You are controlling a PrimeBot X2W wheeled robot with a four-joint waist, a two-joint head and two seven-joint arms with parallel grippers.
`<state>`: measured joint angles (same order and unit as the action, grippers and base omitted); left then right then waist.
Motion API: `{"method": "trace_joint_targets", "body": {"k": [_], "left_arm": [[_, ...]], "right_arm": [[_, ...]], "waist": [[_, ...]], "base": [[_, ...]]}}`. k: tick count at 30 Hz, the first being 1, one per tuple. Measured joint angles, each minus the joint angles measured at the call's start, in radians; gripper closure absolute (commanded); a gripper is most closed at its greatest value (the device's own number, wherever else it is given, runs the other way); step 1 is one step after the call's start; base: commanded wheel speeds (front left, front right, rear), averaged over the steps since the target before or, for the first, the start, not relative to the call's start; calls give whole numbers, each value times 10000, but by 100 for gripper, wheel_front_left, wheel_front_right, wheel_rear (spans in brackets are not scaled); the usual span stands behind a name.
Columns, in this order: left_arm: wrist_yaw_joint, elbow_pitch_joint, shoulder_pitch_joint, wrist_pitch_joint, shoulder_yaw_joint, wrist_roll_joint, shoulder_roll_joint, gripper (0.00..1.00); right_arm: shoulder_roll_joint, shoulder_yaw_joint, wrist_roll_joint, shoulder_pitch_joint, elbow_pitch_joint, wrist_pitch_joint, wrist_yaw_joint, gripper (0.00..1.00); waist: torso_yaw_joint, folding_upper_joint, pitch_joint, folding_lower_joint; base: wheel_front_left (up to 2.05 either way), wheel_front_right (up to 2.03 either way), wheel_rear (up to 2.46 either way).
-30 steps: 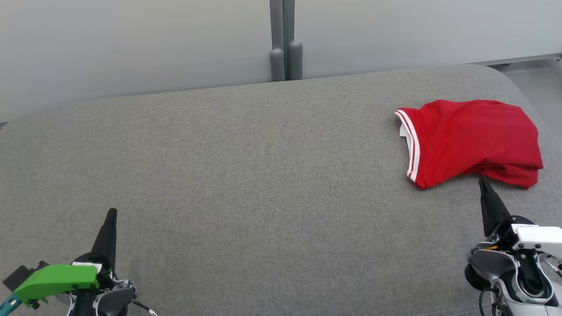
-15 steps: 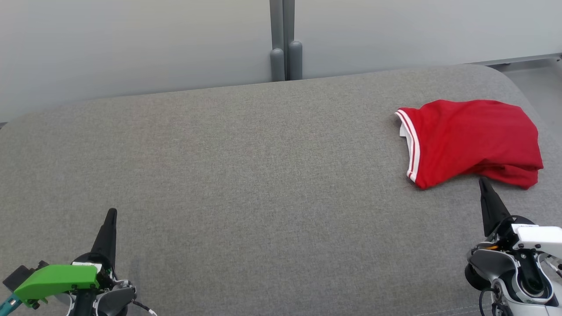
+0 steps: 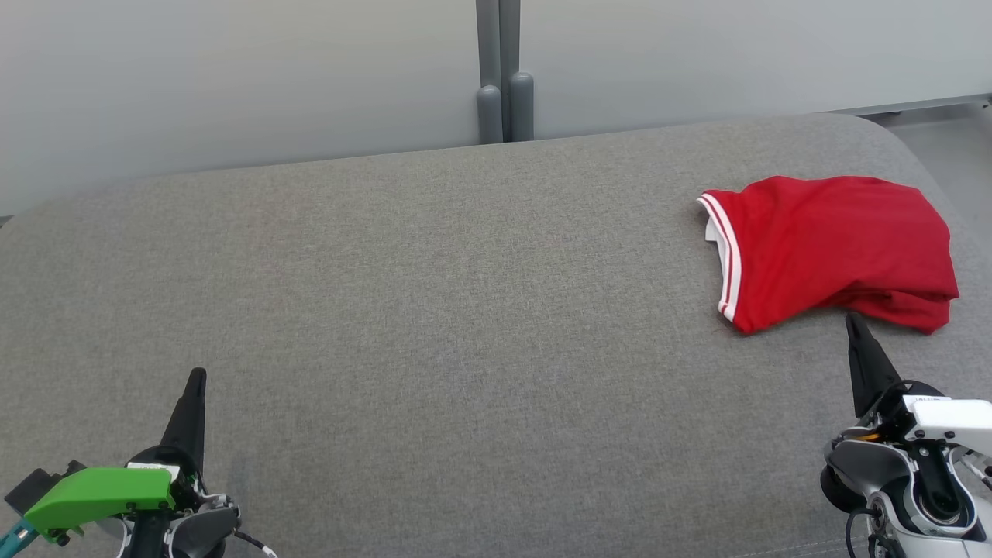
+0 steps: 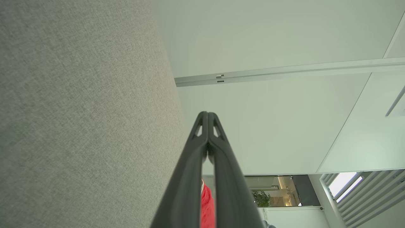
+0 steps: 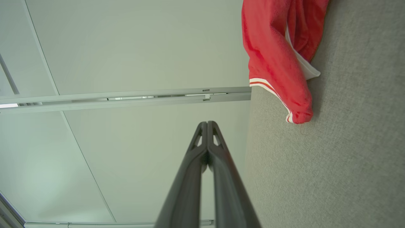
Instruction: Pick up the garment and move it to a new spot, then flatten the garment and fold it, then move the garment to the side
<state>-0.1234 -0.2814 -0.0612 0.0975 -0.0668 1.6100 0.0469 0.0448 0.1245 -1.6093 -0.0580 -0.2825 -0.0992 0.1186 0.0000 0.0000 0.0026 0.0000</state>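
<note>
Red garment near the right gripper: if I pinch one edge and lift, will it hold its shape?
Probably not. The red garment lies in soft bunched folds, so a single pinch would likely let the layers sag and unfold. The thin fabric at its striped hem suggests it is light. Pushed, it would likely drag and wrinkle on the woven grey cushion rather than slide.

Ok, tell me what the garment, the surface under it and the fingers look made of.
Garment: soft red cloth, matt, with white-striped trim; it drapes and creases, probably a knit.
Surface: grey woven upholstery fabric with a fine visible weave; the rounded edge hints at padding.
Fingers: dark, smooth, matt, likely moulded plastic, though that is not certain.
</note>
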Motion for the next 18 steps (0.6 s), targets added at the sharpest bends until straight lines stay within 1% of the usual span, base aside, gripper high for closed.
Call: {"method": "trace_joint_targets", "body": {"k": [18], "left_arm": [[0, 8, 0, 0, -4, 0, 0, 100]], "right_arm": [[-2, 2, 0, 0, 6, -2, 2, 100]], "waist": [[0, 0, 1, 0]], "base": [[0, 0, 0]]}}
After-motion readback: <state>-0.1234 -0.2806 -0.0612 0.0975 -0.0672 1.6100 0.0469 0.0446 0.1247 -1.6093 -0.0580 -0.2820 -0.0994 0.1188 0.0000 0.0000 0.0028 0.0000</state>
